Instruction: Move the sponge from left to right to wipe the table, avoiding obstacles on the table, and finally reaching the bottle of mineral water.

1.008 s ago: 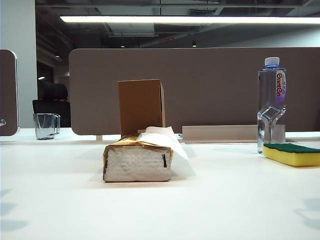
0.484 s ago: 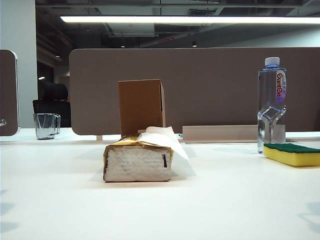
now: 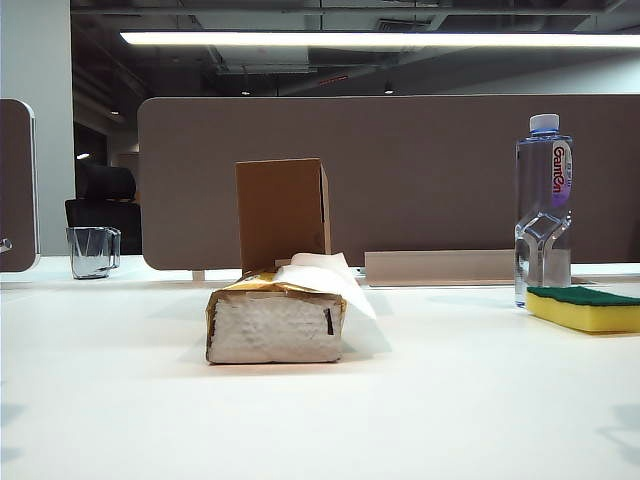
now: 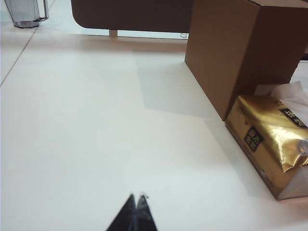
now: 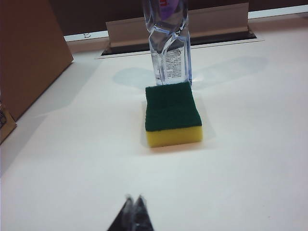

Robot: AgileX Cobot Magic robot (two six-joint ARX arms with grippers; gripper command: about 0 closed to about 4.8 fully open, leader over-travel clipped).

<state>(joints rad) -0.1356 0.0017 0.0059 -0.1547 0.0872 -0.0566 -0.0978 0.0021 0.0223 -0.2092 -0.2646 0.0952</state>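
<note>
A wide white desk (image 3: pixel 120 400) is seen from low down, smooth and plain, with soft shadows thrown across it. Behind it a dim office can be made out: a long strip light (image 3: pixel 380 39) overhead, dark ceiling pipes, and a brown divider panel (image 3: pixel 420 170) set along the far edge.

Far left at the back, a glass mug (image 3: pixel 92 251) is parked, with a dark office chair (image 3: pixel 105 205) behind it. The left gripper (image 4: pixel 136 199) is only caught in its own wrist view, held above bare desk with the jaws pressed together on nothing; the cardboard box and the tissue pack are ahead of it and off to one side.

In the middle, a gold-edged tissue pack (image 3: pixel 275 325) is laid flat with one sheet poking out, and the cardboard box (image 3: pixel 282 212) is stood upright right behind it, apparently touching.

Over on the right, the water bottle (image 3: pixel 543 210) is stood upright, and the sponge (image 3: pixel 585 308) is laid green side up just in front of it, pretty much against its base. The right gripper (image 5: pixel 134 201) is held short of the sponge, apart from it, jaws shut together and empty.
</note>
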